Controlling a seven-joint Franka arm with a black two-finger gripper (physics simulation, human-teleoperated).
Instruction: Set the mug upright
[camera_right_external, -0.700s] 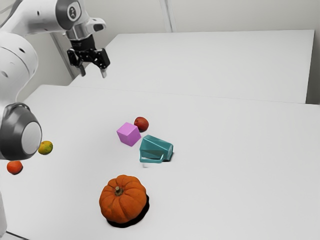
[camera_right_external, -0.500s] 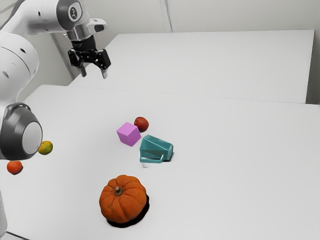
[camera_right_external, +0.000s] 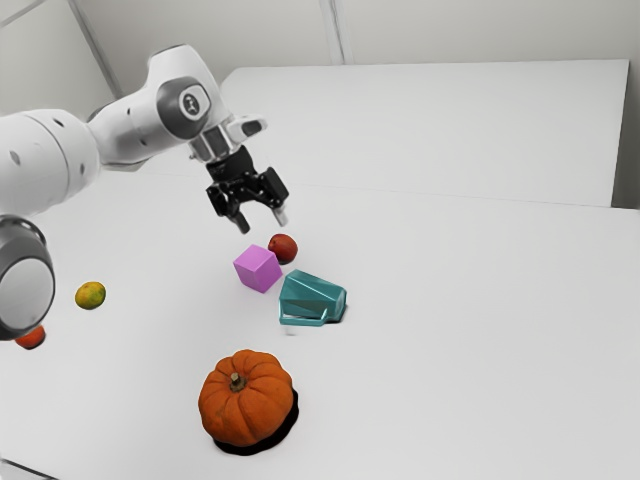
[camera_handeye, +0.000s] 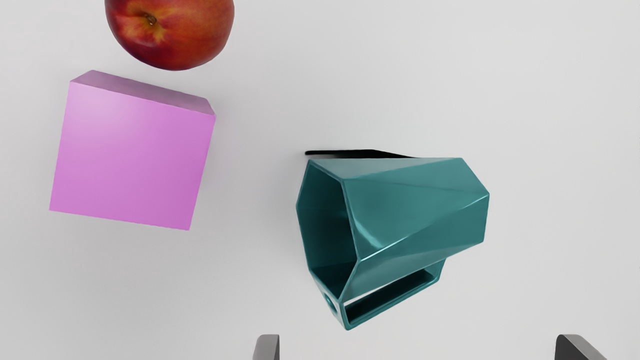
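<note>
Fruit of an orange-red colour (camera_right_external: 30, 339) sits at the exterior view's left, partly behind the arm (camera_right_external: 145, 125), with a yellow-green fruit (camera_right_external: 90, 295) near it. Next come the pumpkin (camera_right_external: 245, 400) and, well apart from it, the pink cube (camera_right_external: 258, 268). Above the table (camera_right_external: 450, 390) hangs the gripper (camera_right_external: 262, 221), its fingers spread and nothing between them. A red fruit (camera_right_external: 283, 248) is just beside the cube.

Farthest right of these lies the teal mug (camera_right_external: 312, 298), on its side on the table, mouth (camera_handeye: 325, 235) towards the cube, handle (camera_handeye: 393, 303) on the pumpkin's side. It looks stiff, thin-walled and probably light; the glossy facets may slip, and if it is ceramic the rim could chip. I'd take it across the body, a finger on each flank, clear of the handle – that seems to want a turn of the hand, since the fingers now stand apart along the mug's length – and squeeze only moderately.
</note>
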